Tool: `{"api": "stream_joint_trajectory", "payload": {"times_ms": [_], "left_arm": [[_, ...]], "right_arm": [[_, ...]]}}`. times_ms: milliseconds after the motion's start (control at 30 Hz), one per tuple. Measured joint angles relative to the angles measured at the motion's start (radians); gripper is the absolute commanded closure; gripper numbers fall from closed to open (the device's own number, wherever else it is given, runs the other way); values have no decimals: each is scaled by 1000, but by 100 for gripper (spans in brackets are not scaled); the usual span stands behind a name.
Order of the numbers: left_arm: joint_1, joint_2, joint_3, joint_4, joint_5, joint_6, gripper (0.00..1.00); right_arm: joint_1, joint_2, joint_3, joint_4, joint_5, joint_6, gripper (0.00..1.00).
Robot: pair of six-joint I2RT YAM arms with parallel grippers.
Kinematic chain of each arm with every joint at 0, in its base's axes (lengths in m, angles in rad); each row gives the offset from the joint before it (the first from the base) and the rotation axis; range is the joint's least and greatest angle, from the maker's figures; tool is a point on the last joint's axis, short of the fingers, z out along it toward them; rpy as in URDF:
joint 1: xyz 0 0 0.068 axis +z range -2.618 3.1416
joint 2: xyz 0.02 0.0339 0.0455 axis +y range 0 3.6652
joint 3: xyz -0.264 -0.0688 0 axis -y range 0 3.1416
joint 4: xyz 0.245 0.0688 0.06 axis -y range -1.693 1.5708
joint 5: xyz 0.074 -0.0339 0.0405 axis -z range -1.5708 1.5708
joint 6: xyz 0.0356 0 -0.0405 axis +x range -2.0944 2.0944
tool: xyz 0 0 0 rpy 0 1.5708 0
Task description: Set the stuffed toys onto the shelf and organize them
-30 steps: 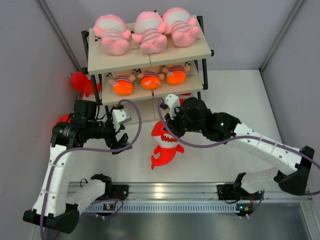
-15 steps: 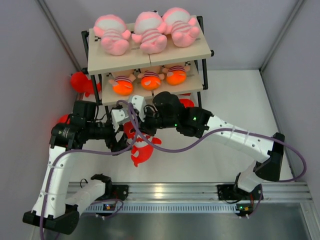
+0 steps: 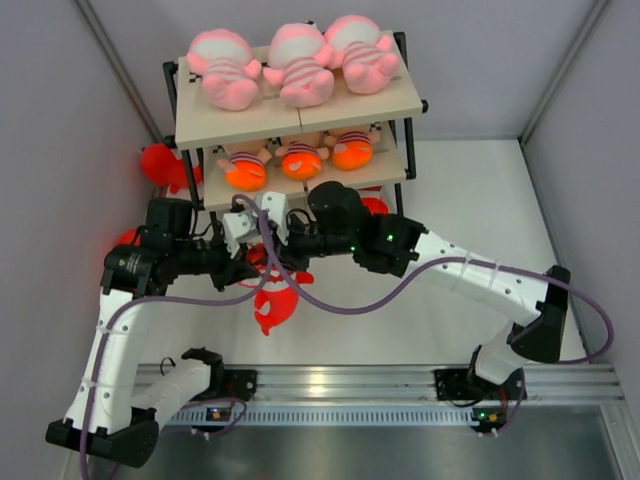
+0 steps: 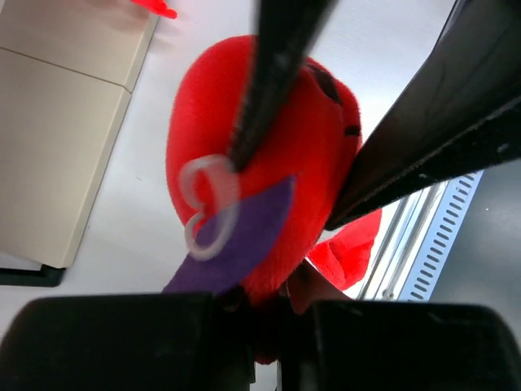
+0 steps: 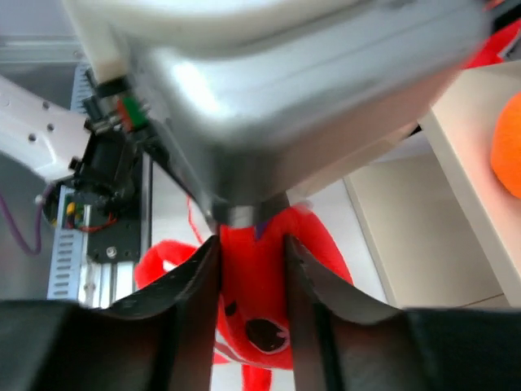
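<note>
White table (image 3: pixel 450 200) with the shelf (image 3: pixel 398 98) at the back. Just in front of it, the left gripper (image 5: pixel 248 252) is clamped on a red shark (image 3: pixel 270 310). Beside the shark is the right gripper, opening to let go of it.

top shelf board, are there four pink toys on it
No, three pink striped toys lie side by side on the top board.

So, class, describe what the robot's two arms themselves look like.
Both the left arm and right arm have white tubular links joined by black joint housings. A purple cable loops along each. Small green lights glow on the right arm's black wrist. The fingers are dark, flat blades.
</note>
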Motion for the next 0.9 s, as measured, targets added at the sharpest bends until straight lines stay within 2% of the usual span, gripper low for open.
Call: {"api": "stream_joint_trajectory", "payload": {"times_ms": [100,233,367,433,500,667,900], "left_arm": [[1,4,0,9,11,-21,100],[1,10,4,65,24,-102,100],[1,8,23,145,35,-198,100],[1,8,40,180,41,-232,100],[1,8,51,203,48,-256,100],[1,8,53,231,49,-285,100],[1,7,53,238,39,-292,100]], "right_arm": [[2,-8,-6,32,81,45,32],[11,-109,-143,116,266,182,20],[9,-344,-475,239,422,420,18],[9,-468,-651,313,460,552,20],[9,-523,-751,370,473,658,23],[14,-510,-888,552,463,837,27],[28,-437,-908,764,420,914,30]]}}
